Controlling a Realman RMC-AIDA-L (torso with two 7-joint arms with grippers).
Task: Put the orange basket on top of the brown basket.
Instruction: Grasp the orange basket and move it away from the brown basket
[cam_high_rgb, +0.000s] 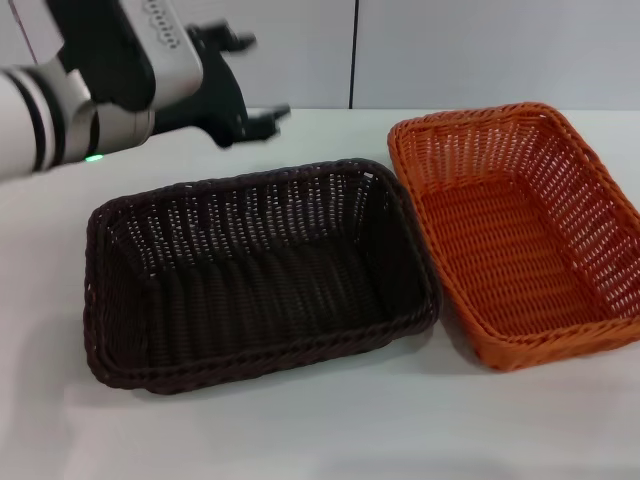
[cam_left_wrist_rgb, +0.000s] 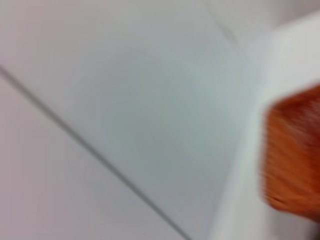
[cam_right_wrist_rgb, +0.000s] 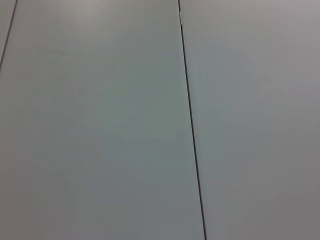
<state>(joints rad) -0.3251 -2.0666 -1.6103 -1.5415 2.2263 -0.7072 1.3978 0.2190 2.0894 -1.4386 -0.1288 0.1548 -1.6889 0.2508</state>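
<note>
Right now you have both baskets sitting side by side on the white desk (cam_high_rgb: 300, 430), nothing stacked. The brown basket (cam_high_rgb: 260, 275) lies at the middle-left of the head view, open side up, its long axis running roughly across the view. The orange basket (cam_high_rgb: 515, 230) sits on its right, also open side up and turned at an angle, so its near-left rim meets the brown basket's right rim (touching or all but touching; you cannot tell which from this angle). Both look empty inside.

Your left tool (cam_high_rgb: 248, 85) hangs in the air at the upper left of the head view, above the desk and behind the far-left corner of the brown basket, well apart from the orange one. Its two dark fingers (cam_high_rgb: 262, 118) point rightward with a clear gap between them, and nothing sits in that gap, so it is spread and carrying nothing.

From the left wrist you get mostly pale wall panel with a smeared patch of the orange basket (cam_left_wrist_rgb: 295, 160) at one edge. The right wrist shows you only plain wall panels with a seam; the right tool does not appear anywhere.
</note>
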